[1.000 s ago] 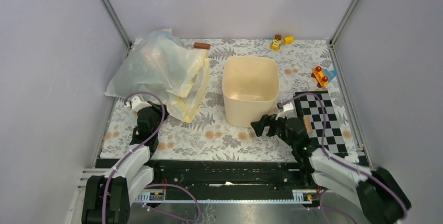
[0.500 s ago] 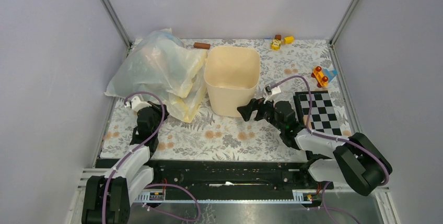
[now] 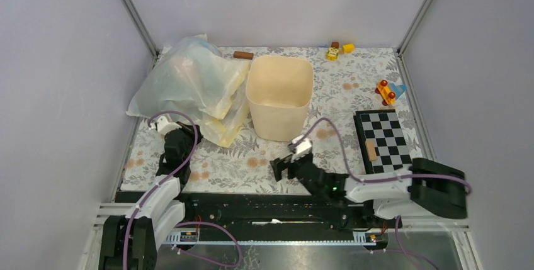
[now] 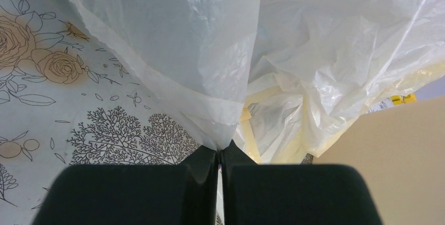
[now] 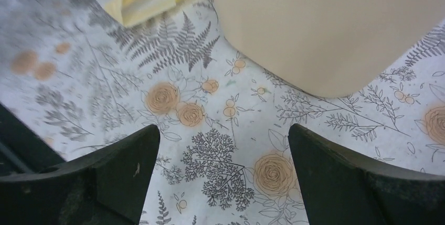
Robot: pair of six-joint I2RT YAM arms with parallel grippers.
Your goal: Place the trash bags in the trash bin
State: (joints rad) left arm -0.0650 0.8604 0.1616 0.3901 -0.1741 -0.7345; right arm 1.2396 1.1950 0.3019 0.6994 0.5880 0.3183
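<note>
Trash bags (image 4: pixel 173 41): thin, crinkly, translucent pale blue plastic film, heaped left of bin.
Right gripper (image 5: pixel 223 146): spread wide, empty.
Left gripper (image 4: pixel 219 154): clenched on the film's edge.
Trash bin (image 3: pixel 280 122): cream-beige square plastic, upright, touching pale yellow plastic bag (image 3: pixel 230 119).
Risk: pull may drag that bag along, or thin film slips.

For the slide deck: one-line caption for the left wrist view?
Left gripper pinched shut on a pale bluish translucent bag, yellow bag behind, beige bin at right, floral tablecloth below.
</note>
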